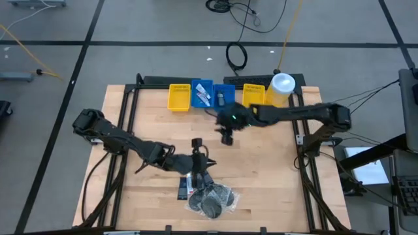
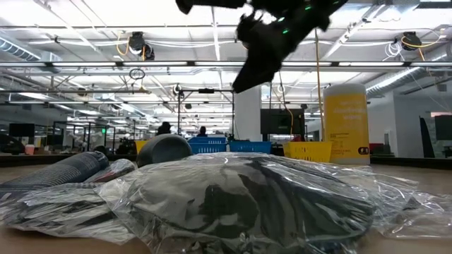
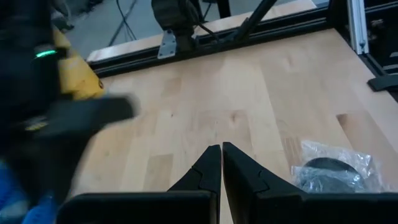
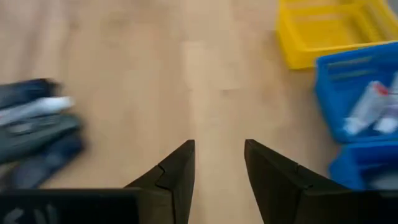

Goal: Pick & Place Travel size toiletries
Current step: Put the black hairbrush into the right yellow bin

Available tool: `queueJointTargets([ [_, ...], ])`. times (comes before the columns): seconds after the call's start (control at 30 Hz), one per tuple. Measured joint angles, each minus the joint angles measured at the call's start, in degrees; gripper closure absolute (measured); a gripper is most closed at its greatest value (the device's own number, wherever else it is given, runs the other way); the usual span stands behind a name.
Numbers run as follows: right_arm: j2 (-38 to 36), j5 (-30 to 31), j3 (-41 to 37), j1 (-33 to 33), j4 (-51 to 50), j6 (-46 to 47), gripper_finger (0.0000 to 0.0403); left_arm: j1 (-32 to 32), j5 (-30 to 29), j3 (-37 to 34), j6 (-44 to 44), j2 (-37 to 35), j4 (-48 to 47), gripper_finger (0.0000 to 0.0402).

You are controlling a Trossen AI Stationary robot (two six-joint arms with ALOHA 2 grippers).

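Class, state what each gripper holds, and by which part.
Nothing: the left gripper is shut on nothing, and the right gripper is open and empty.

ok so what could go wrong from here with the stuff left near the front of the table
The mesh puffs sit in loose, crinkly clear plastic, so fingers may catch only film and slip. The left gripper, shut, sits right beside the pile; if the open, empty right gripper comes down there, the arms could collide. The blue bin already holds tubes, so a careless drop might land on its rim.
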Motion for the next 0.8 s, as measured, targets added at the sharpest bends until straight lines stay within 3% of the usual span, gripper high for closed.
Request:
queueJointTargets([
  [0.13, -6.97, 0.16, -9.57, 6.03, 6.52, 3.9, 0.0271, -2.4, -4.07, 0.0, -0.07, -0.02, -0.54, 0.0382],
  [0.37, -13.87, 0.05, -21.88, 18.5, 18.04, 8.77, 0.0271, -3.12, -4.41, 0.0, -4.39, -0.02, -3.69, 0.0382],
  [0.7, -11.55, 0.9, -27.38, 32.49, 24.37, 10.57, 0.0271, -2.97, -1.78, 0.0, -9.5, -0.02, -7.23, 0.0382],
  [0.8, -9.61, 4.14, -27.16, 36.1, 25.61, 11.02, 0.0271, -2.97, -0.28, 0.0, -10.15, -0.02, -7.28, 0.0382],
])
